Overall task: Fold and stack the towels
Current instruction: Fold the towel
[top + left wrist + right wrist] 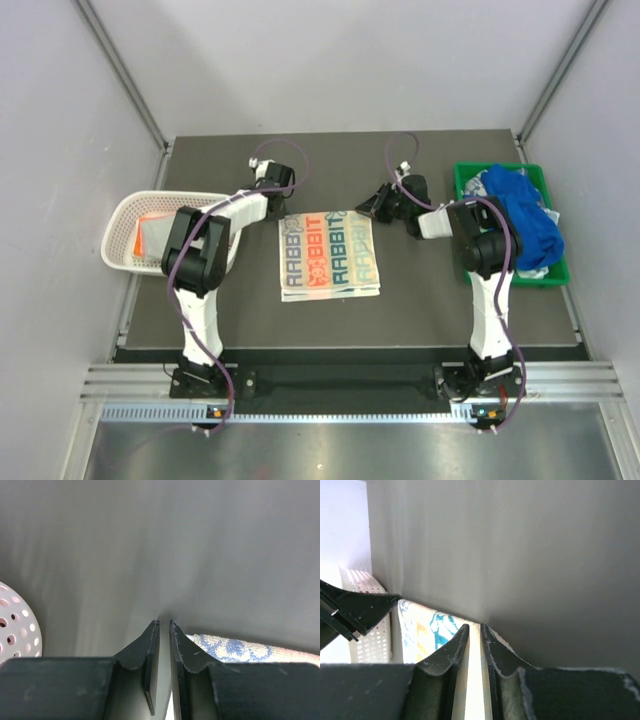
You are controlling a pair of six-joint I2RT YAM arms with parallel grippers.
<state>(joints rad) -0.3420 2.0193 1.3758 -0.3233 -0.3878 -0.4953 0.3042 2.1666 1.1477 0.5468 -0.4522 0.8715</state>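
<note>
Lying flat mid-desk (420,310): lettered towel (330,255), folded to a neat rectangle, layers showing at its near edge. Far edge sits between the two pincers.

Left pincer (280,210) at the far left corner of that towel. Wrist view: left pincer (164,630) low over bare desk, jaws parted by a thin slit, nothing between them; towel (230,649) just beside the right finger, not held. Released.

Right pincer (368,205) at the far right corner. Wrist view: right pincer (475,630) has its jaws close together with pale cloth showing in the slit; towel (427,627) runs off to the left of it. Cannot tell whether the edge is pinched or merely lies beneath.

Basket (118,225), left of desk: orange towel (150,235) inside, lying flat; something pinkish with it, too small to make out.

Bin (465,175), right of desk: blue towel (525,215) heaped and crumpled, bits of white cloth under and beside it.

Progress (judgement): roughly the middle of the task. The lettered towel looks finished folding, or on its last crease, and needs moving to the stack. The flat pieces in the basket look like the done pile. The blue and white pieces in the bin are unfolded, so at least two more fold-and-stack rounds are left.
</note>
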